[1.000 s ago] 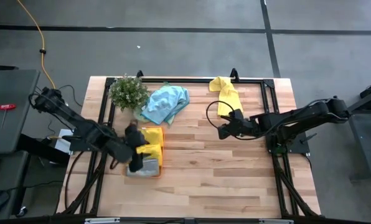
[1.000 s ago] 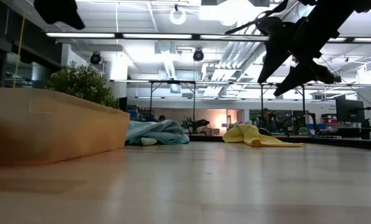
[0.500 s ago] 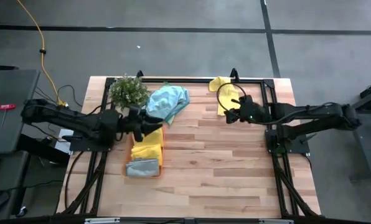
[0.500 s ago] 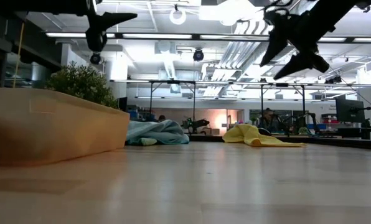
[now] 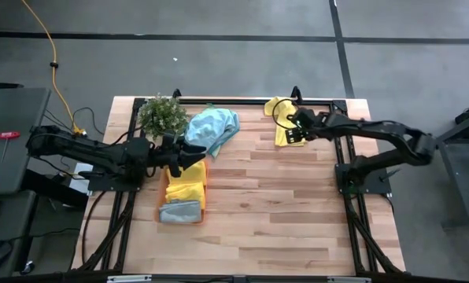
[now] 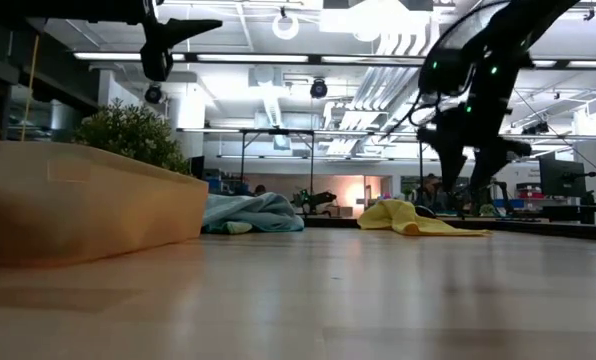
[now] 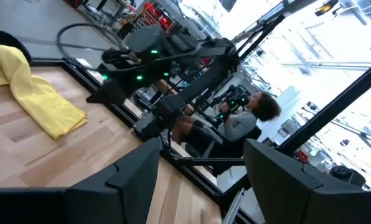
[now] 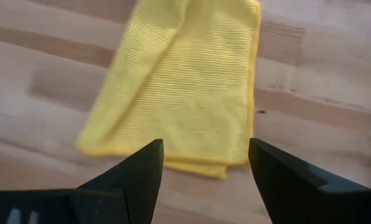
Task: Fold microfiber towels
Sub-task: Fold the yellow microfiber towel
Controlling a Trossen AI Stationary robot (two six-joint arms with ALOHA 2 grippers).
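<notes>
My right gripper (image 5: 295, 126) hangs over the far right of the table (image 5: 297, 228), fingers spread with nothing between them, directly above the loose yellow towel (image 5: 286, 124). From overhead my own wrist and a cable loop cover the towel's middle, so only its two ends show there. My right wrist view gives it plainly: the yellow towel (image 8: 185, 81) lies flat-ish on the wood, one long edge doubled under, its far end cut off at the frame's edge; whether my fingertips (image 8: 142, 171) touch the cloth I cannot tell. In the low view the gripper (image 6: 468, 190) is a blurred dark shape above the towel (image 6: 408, 218). My left gripper (image 5: 193, 154) waits with fingers apart and empty, over the far end of the orange tray (image 5: 206, 189), beside the crumpled blue-teal towel (image 5: 211, 130) and near the plant (image 5: 162, 115). In the tray lie two folded yellow towels (image 5: 186, 182) and a folded grey towel (image 5: 179, 211); my left arm hides the tray's far end. The low view shows only the tray's wall (image 6: 88, 205), contents hidden. The blue-teal towel (image 6: 253, 213) is a heap, its folds unreadable. My left wrist view looks past the table: a seated person (image 7: 235, 121), partly behind my right arm.
</notes>
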